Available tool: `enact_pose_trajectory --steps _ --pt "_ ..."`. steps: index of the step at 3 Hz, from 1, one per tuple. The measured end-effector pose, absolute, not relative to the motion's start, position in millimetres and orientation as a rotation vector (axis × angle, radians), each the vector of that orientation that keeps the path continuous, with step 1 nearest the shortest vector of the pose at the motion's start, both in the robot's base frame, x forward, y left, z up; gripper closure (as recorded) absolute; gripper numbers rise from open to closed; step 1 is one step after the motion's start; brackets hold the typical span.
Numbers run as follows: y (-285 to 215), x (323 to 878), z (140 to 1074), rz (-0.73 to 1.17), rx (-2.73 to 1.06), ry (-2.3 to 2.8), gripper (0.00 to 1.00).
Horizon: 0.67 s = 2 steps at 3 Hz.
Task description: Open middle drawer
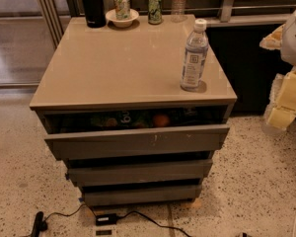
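Note:
The middle drawer [138, 172] is a plain grey-brown slanted front of medium width, set in the grey cabinet [133, 63] between the wide top drawer [138, 141] and the narrow bottom drawer [140, 195]. It looks shut, with only a dark gap above it. The top drawer is open a little and shows snack packets and an orange item inside. My gripper [285, 100] is a pale yellow and white shape at the right edge, held well above the cabinet top's height, well right of the drawers and touching nothing.
On the cabinet top stand a water bottle [194, 56] at the front right, a black flask [92, 5], a bowl holding a can [122, 14], a green can [155, 8] and another bottle [178, 3] at the back. A black cable and adapter [106, 217] lie on the speckled floor in front.

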<state>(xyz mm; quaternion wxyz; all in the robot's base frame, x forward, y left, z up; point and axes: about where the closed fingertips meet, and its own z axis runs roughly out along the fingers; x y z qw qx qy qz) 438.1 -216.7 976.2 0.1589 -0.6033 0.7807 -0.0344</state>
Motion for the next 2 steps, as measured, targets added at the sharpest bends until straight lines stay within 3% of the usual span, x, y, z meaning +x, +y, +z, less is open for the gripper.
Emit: enact_pose_trajectory --steps 2 --pt "-213.9 437.0 967.0 -0.081 -1.725 2.234 0.00"
